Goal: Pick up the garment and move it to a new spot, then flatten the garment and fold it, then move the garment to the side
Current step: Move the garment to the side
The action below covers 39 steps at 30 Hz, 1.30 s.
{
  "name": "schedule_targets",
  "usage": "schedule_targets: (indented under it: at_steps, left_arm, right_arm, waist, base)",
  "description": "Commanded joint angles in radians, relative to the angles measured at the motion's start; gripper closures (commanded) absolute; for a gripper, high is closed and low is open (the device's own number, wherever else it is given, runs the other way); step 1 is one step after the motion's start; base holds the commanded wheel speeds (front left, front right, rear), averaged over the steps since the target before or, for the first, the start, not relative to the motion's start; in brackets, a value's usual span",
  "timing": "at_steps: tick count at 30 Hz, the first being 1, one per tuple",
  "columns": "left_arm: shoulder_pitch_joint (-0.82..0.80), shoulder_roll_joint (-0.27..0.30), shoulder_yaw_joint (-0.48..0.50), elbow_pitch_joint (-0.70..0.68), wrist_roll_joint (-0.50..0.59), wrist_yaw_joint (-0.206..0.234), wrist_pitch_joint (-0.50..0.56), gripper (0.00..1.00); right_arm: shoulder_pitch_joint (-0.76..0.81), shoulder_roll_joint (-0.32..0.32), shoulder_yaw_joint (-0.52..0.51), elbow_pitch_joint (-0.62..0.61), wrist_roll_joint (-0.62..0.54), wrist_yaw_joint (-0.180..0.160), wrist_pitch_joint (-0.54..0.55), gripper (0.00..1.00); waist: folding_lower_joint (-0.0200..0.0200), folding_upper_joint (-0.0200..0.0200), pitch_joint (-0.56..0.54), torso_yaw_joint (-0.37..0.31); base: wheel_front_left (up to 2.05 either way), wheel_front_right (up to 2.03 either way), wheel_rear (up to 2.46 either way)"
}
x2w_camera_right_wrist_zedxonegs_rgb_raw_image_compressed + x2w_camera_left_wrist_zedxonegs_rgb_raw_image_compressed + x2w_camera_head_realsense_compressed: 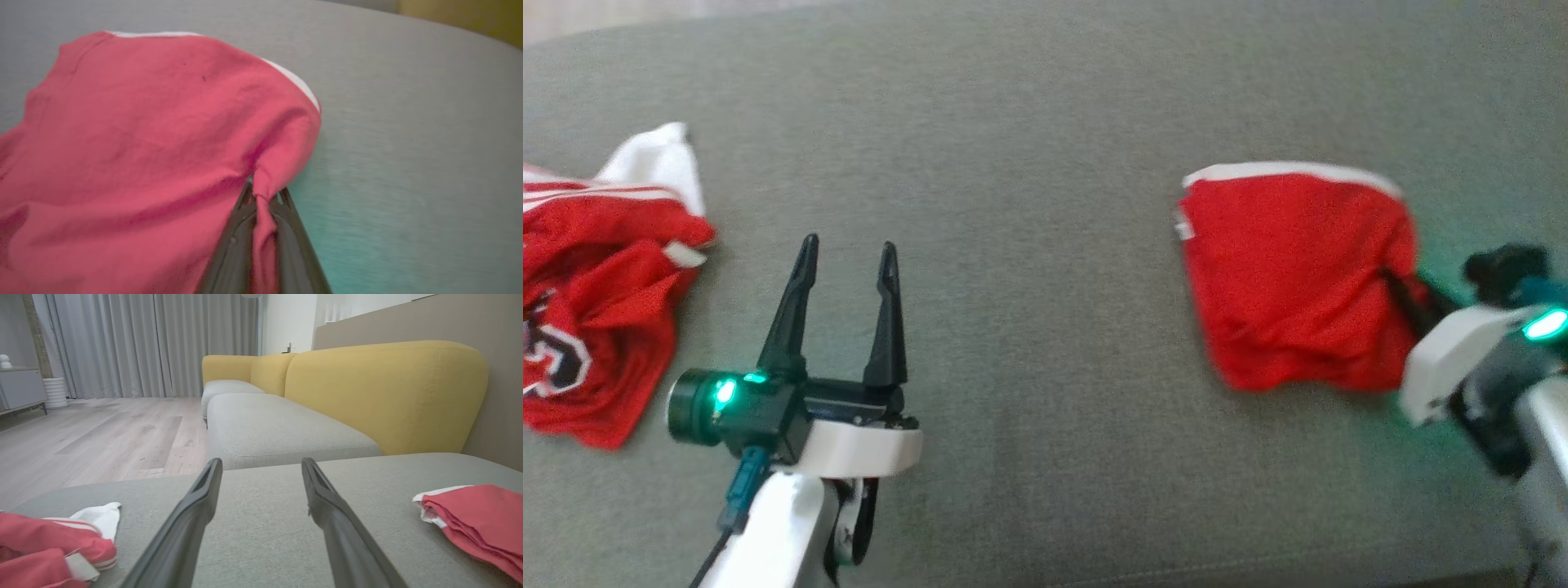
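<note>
The garment is a folded red piece with white trim, lying on the right part of the grey cushion. My right gripper is shut on a pinch of its right edge. In the right wrist view the red cloth bunches between the closed tips of that gripper. My left gripper hovers open over bare cushion to the left of the garment, holding nothing. From the left wrist, the open left gripper points past the garment, which lies at the right.
A crumpled red and white jersey lies at the cushion's left edge, also seen as a jersey heap from the left wrist. Beyond the cushion stand a yellow sofa back, a wood floor and grey curtains.
</note>
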Motion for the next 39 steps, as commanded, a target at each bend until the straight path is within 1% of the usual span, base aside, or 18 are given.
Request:
schedule_targets:
  at_steps: [1,6,13,15,17,18,19,20,21,22,23,24,25,26,29,33,36,39]
  left_arm:
    - [-0.037,0.003,0.037,-0.027,0.013,-0.008,-0.006,0.00]
    - [-0.099,-0.011,0.014,-0.020,0.044,-0.045,-0.006,0.00]
    - [-0.186,-0.043,-0.018,-0.013,0.077,-0.083,-0.006,0.00]
    - [-0.204,-0.051,-0.023,-0.012,0.084,-0.090,-0.006,0.00]
    - [-0.218,-0.059,-0.026,-0.012,0.090,-0.096,-0.006,0.00]
    - [-0.218,-0.059,-0.026,-0.012,0.090,-0.096,-0.006,0.00]
    - [-0.223,-0.062,-0.027,-0.011,0.092,-0.098,-0.006,0.00]
    - [-0.229,-0.065,-0.026,-0.011,0.093,-0.101,-0.006,0.00]
    - [-0.233,-0.068,-0.025,-0.010,0.095,-0.103,-0.006,0.00]
    - [-0.236,-0.071,-0.024,-0.008,0.095,-0.104,-0.006,0.00]
    - [-0.238,-0.074,-0.022,-0.007,0.096,-0.105,-0.006,0.00]
    - [-0.239,-0.077,-0.020,-0.005,0.097,-0.106,-0.006,0.00]
    - [-0.240,-0.080,-0.018,-0.003,0.097,-0.107,-0.006,0.00]
    - [-0.240,-0.082,-0.015,-0.001,0.096,-0.109,-0.006,0.00]
    - [-0.231,-0.086,-0.005,0.006,0.096,-0.112,-0.006,0.00]
    - [-0.205,-0.083,0.012,0.024,0.099,-0.109,-0.006,0.00]
    - [-0.179,-0.075,0.032,0.042,0.099,-0.101,-0.006,0.00]
    - [-0.148,-0.068,0.058,0.054,0.093,-0.092,-0.006,0.00]
  right_arm:
    - [-0.053,-0.054,0.000,-0.012,0.003,-0.001,-0.019,1.00]
    - [-0.150,-0.160,-0.068,0.093,0.016,-0.001,-0.065,1.00]
    - [-0.259,-0.315,-0.198,0.260,-0.043,-0.001,-0.111,1.00]
    - [-0.282,-0.345,-0.251,0.300,-0.081,-0.001,-0.125,1.00]
    - [-0.302,-0.356,-0.305,0.342,-0.119,-0.001,-0.124,1.00]
    - [-0.302,-0.356,-0.305,0.342,-0.119,-0.001,-0.124,1.00]
    - [-0.312,-0.359,-0.329,0.354,-0.141,-0.001,-0.135,1.00]
    - [-0.323,-0.360,-0.355,0.367,-0.164,-0.001,-0.147,0.80]
    - [-0.332,-0.358,-0.380,0.379,-0.187,-0.001,-0.160,0.50]
    - [-0.343,-0.350,-0.407,0.389,-0.205,-0.001,-0.177,0.58]
    - [-0.349,-0.345,-0.431,0.398,-0.231,-0.001,-0.192,0.61]
    - [-0.356,-0.335,-0.461,0.403,-0.252,-0.001,-0.213,0.57]
    - [-0.359,-0.325,-0.494,0.409,-0.277,-0.001,-0.229,0.41]
    - [-0.361,-0.309,-0.529,0.411,-0.296,-0.001,-0.248,0.00]
    - [-0.352,-0.255,-0.607,0.412,-0.343,-0.001,-0.289,0.00]
    - [-0.318,-0.170,-0.643,0.370,-0.366,-0.001,-0.352,0.00]
    - [-0.280,-0.081,-0.629,0.282,-0.369,-0.001,-0.387,0.00]
    - [-0.217,0.027,-0.600,0.141,-0.371,-0.001,-0.388,0.00]
  waist:
    - [0.0000,0.0000,0.042,-0.040]
    - [0.0000,0.0000,0.117,-0.051]
    - [0.0000,0.0000,0.206,-0.019]
    - [0.0000,0.0000,0.224,-0.011]
    - [0.0000,0.0000,0.240,-0.004]
    - [0.0000,0.0000,0.240,-0.004]
    - [0.0000,0.0000,0.247,-0.001]
    - [0.0000,0.0000,0.253,0.002]
    - [0.0000,0.0000,0.257,0.005]
    - [0.0000,0.0000,0.260,0.007]
    - [0.0000,0.0000,0.263,0.009]
    - [0.0000,0.0000,0.264,0.011]
    - [0.0000,0.0000,0.265,0.014]
    - [0.0000,0.0000,0.263,0.015]
    - [0.0000,0.0000,0.251,0.017]
    - [0.0000,0.0000,0.216,0.014]
    - [0.0000,0.0000,0.177,0.011]
    - [0.0000,0.0000,0.133,0.011]
  base:
    - [0.00,0.00,0.00]
    - [0.00,0.00,0.00]
    - [0.00,0.00,0.00]
    - [0.00,0.00,0.00]
    - [0.00,0.00,0.00]
    - [0.00,0.00,0.00]
    - [0.00,0.00,0.00]
    - [0.00,0.00,0.00]
    - [0.00,0.00,0.00]
    - [0.00,0.00,0.00]
    - [0.00,0.00,0.00]
    - [0.00,0.00,0.00]
    - [0.00,0.00,0.00]
    - [0.00,0.00,0.00]
    - [0.00,0.00,0.00]
    - [0.00,0.00,0.00]
    - [0.00,0.00,0.00]
    - [0.00,0.00,0.00]
